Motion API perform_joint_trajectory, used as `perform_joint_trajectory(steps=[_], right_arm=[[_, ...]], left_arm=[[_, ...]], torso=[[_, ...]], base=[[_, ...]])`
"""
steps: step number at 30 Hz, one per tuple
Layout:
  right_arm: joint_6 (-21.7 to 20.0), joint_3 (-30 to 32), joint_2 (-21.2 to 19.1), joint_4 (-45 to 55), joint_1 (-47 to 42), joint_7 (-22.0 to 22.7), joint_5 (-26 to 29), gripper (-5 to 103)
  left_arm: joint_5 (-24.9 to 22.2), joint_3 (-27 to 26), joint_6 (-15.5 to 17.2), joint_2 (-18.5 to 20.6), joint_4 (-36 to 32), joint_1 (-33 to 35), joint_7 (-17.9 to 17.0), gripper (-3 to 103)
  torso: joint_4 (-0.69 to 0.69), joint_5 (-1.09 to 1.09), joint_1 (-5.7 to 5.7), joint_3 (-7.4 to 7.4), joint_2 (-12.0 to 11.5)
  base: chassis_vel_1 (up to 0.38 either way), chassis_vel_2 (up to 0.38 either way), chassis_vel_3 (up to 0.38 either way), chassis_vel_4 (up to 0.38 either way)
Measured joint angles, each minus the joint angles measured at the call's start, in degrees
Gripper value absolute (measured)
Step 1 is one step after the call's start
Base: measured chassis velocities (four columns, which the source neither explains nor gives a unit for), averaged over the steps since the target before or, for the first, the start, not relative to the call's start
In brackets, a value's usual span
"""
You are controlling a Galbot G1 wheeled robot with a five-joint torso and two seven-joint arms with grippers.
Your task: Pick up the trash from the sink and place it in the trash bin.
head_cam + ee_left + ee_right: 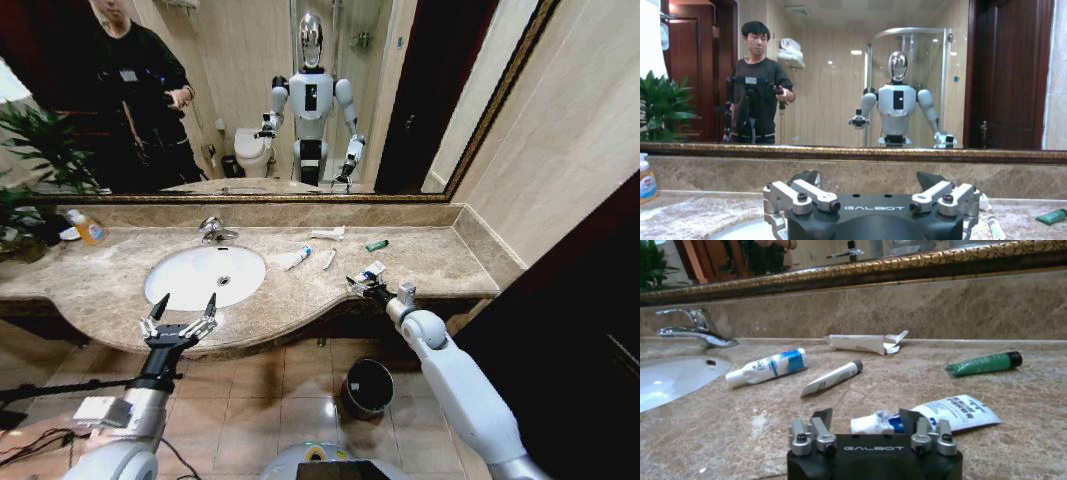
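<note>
Trash (pixel 943 412), a white-and-blue tube, lay on the surface (pixel 420 262) between the right gripper's (pixel 865 421) open jaws, seemingly ungripped. Left gripper (pixel 180 315) hovered wide at the sink's (pixel 205 276) six o'clock.

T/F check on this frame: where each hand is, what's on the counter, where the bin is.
1. The right hand is at the white tube with blue end near the counter's front edge. True.
2. The left hand holds a tube. False: it is open and empty, before the sink.
3. The trash bin stands on the counter. False: on the floor.
4. The green piece lies on the countertop. True.
</note>
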Motion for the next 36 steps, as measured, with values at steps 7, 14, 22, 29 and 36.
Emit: perform_joint_trajectory(steps=[7,14,22,29,36], right_arm=[[0.5,-0.1,0.2,0.3,-0.3,0.0,-1.2,38],[0.6,-0.3,0.3,1.6,-0.6,-0.1,-1.4,16],[0.2,0.4,0.1,4.8,-1.9,-0.6,-1.1,29],[-0.1,0.3,0.0,5.0,-2.8,-0.9,-1.3,50],[-0.1,-1.0,0.2,3.6,-2.0,-0.3,-2.2,78]], left_arm=[[0.0,0.0,0.0,0.0,0.0,0.0,0.0,100],[0.0,0.0,0.0,0.0,0.0,0.0,0.0,100],[0.0,0.0,0.0,0.0,0.0,0.0,0.0,100],[0.0,0.0,0.0,0.0,0.0,0.0,0.0,100],[0.0,0.0,0.0,0.0,0.0,0.0,0.0,100]], torso=[[0.0,0.0,0.0,0.0,0.0],[0.0,0.0,0.0,0.0,0.0],[0.0,0.0,0.0,0.0,0.0],[0.0,0.0,0.0,0.0,0.0],[0.0,0.0,0.0,0.0,0.0]], base=[[0.0,0.0,0.0,0.0],[0.0,0.0,0.0,0.0],[0.0,0.0,0.0,0.0],[0.0,0.0,0.0,0.0],[0.0,0.0,0.0,0.0]])
